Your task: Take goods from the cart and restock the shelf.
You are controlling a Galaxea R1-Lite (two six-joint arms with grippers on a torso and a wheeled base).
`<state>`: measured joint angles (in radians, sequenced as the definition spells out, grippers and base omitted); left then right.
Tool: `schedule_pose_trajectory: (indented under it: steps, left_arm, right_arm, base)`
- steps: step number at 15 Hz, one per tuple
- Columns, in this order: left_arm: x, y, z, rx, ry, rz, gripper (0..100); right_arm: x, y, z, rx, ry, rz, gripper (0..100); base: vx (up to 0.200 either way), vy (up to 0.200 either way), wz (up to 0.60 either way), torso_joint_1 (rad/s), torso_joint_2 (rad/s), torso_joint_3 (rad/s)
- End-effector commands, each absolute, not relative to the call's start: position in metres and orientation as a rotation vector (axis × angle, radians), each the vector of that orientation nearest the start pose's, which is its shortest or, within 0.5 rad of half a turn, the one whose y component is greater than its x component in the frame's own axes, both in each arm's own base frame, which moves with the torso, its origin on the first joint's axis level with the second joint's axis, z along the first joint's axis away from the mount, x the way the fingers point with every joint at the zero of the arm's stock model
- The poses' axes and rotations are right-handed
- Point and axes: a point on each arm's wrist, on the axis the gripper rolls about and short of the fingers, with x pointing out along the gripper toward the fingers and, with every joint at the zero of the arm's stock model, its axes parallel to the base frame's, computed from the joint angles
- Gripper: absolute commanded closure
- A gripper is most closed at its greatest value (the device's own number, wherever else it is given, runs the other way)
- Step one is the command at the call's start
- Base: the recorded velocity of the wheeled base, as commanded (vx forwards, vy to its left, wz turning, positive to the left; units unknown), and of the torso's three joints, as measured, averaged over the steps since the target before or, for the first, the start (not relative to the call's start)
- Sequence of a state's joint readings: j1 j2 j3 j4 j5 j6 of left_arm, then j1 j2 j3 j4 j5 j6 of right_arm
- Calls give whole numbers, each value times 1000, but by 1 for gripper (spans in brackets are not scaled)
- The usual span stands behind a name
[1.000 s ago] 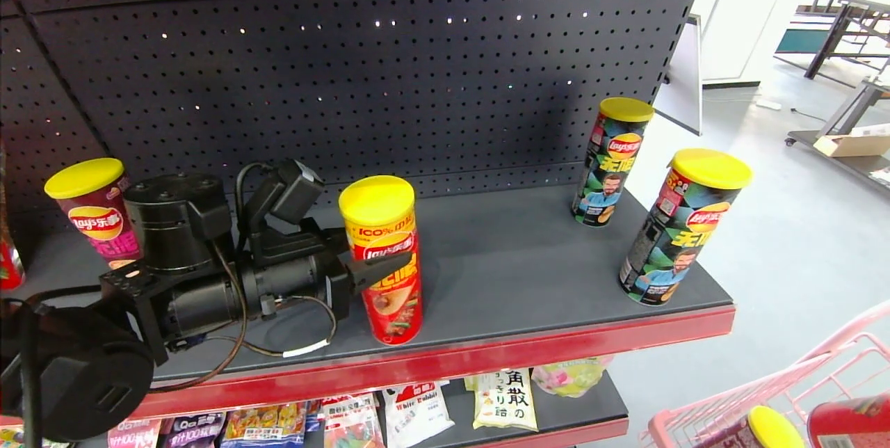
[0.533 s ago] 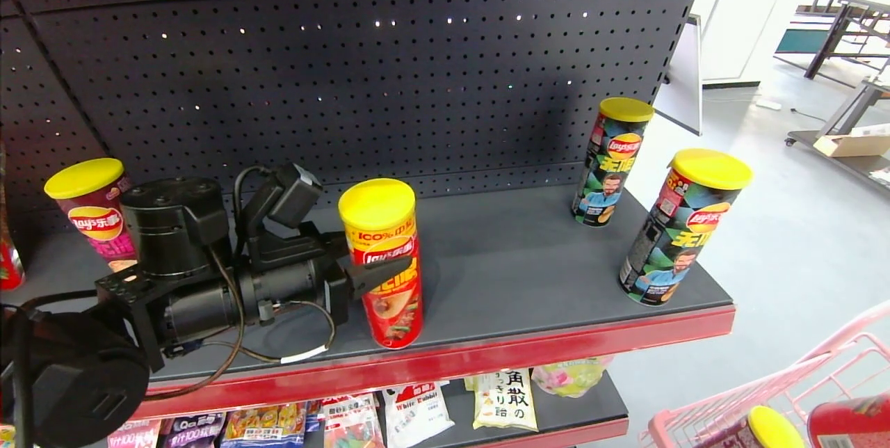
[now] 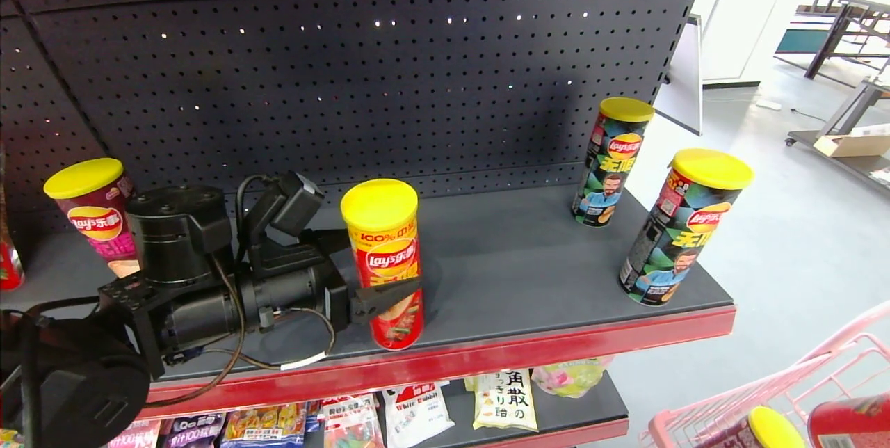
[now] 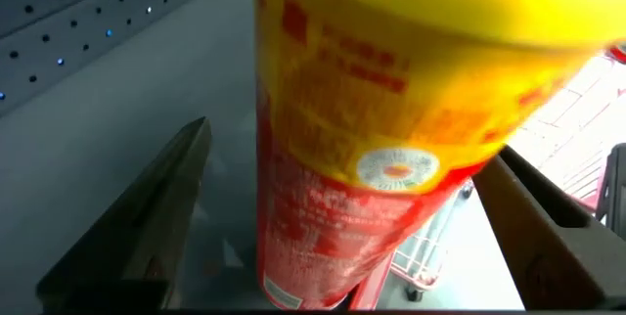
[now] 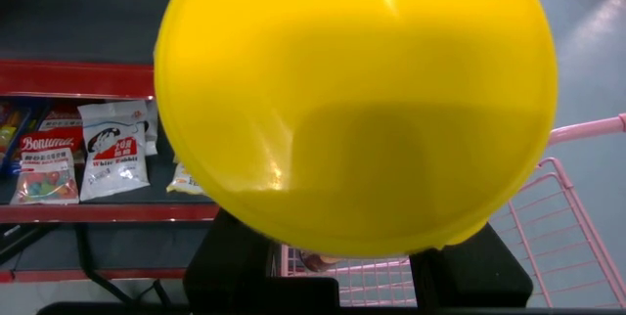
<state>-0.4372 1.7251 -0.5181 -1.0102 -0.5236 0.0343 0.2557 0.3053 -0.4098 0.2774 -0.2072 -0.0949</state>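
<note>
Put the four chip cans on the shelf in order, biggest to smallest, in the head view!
1. Red can and front green can: look about alike, both nearest the camera.
2. Back green can: smaller, farther back.
Purple can: partly hidden, so unranked.

"What is the shelf deck [image 3: 514,260] made of?"

"Smooth metal, painted a matt dark grey. Its front lip [image 3: 556,347] is red with a slight sheen. The far back panel [image 3: 348,86] is the same matt metal, punched with holes."

"And the red can [image 3: 388,281]?"

"It has a glossy printed wrap and a smooth yellow lid [image 3: 379,203] of plastic. The other can [image 5: 357,100] has a lid shiny enough to catch the light."

"The left end effector [image 4: 347,144]?"

"Its fingers [image 4: 161,222] are matt black, but I cannot tell whether they are plastic or metal."

"Lower down?"

"There are snack bags [image 3: 417,417] of glossy, crinkled film. Near right is a cart [image 3: 799,382] of pink coated wire."
</note>
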Motion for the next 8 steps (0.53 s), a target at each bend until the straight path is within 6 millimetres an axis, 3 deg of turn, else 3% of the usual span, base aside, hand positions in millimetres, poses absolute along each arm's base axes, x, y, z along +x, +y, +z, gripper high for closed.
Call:
schedule_pose_trajectory:
  steps: [1,8]
  left_arm:
    - [245,-127,141,27,181,-962,0]
    - [235,-119,145,33,130,-922,0]
  right_arm:
    - [-18,-9,166,-135,166,57,100]
    - [-18,-10,167,-134,162,57,100]
  base:
    - [0,0,0,0,0,0]
    - [0,0,0,0,0,0]
